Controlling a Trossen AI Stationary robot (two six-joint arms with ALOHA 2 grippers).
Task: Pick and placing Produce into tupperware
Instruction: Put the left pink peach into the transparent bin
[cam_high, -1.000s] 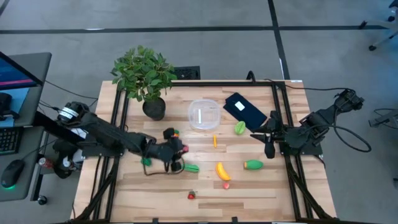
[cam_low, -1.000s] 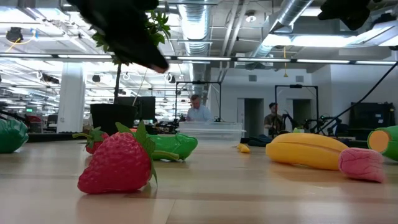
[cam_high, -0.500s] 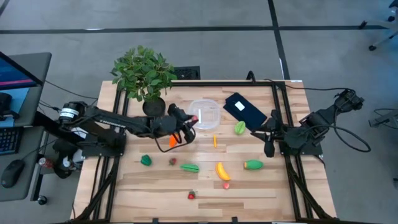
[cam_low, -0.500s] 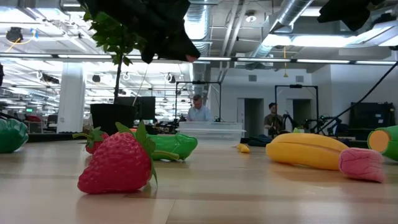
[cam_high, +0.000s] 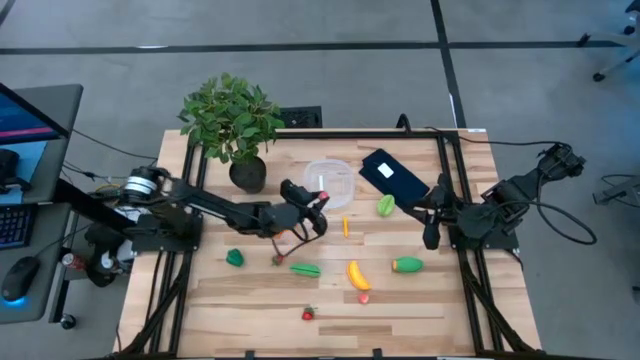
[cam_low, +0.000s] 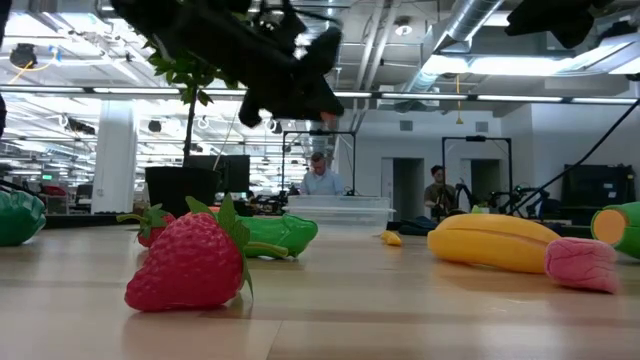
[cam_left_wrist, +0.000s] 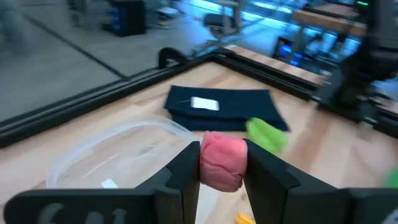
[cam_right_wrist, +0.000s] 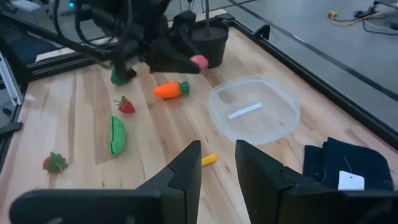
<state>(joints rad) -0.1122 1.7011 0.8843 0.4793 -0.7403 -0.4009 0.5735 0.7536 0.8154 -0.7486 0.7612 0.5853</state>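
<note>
Pink piece (cam_left_wrist: 222, 160) clamped between my left gripper (cam_high: 316, 212) fingers, up off the table just short of the tupperware (cam_high: 330, 184), which sits near the far edge between the plant pot (cam_high: 247, 175) and the flat black rectangle (cam_high: 394, 176). From the right wrist view I can see the pink lump (cam_right_wrist: 198, 61) at the fingertips, above the carrot (cam_right_wrist: 170, 89) lying on the wood.

Tupperware looks empty from here (cam_left_wrist: 112, 158). Rest of the produce is scattered on the table (cam_high: 420, 305): banana (cam_high: 356, 274), green pod (cam_high: 305, 269), a strawberry (cam_high: 308, 314) near the front edge, another small red one (cam_high: 278, 260), green pieces at (cam_high: 234, 258), (cam_high: 386, 206) and (cam_high: 407, 265).

My right gripper (cam_high: 432, 222) waits off to the right side, fingers parted and holding nothing (cam_right_wrist: 216, 163).
</note>
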